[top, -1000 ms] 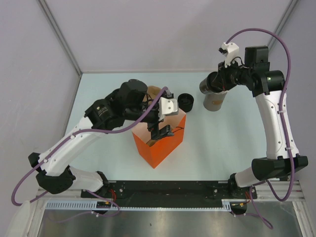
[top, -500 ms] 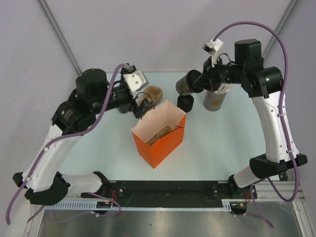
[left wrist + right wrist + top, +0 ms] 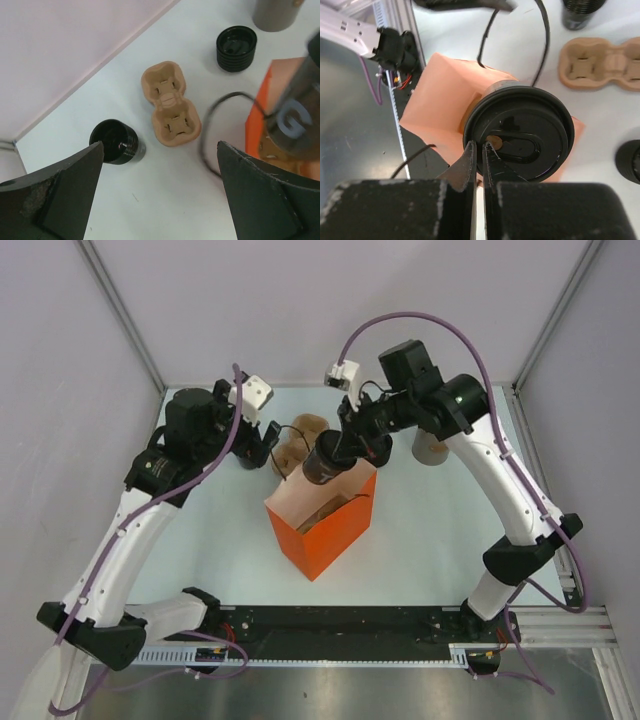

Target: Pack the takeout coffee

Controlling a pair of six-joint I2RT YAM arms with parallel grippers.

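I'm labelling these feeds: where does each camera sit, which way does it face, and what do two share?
Top external: above and behind the bases, looking down; both arms and the orange bag show.
Left wrist: on the left arm, looking down between its open jaws at the pulp carrier.
Right wrist: on the right arm, looking down past its shut jaws onto the takeout coffee lid.
Shared: both wrist views show the carrier and the bag.

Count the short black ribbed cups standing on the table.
2. One short black ribbed cup stands left of the brown pulp cup carrier; the other stands right of it, toward the grey cylinder. More may be hidden inside the orange paper bag.
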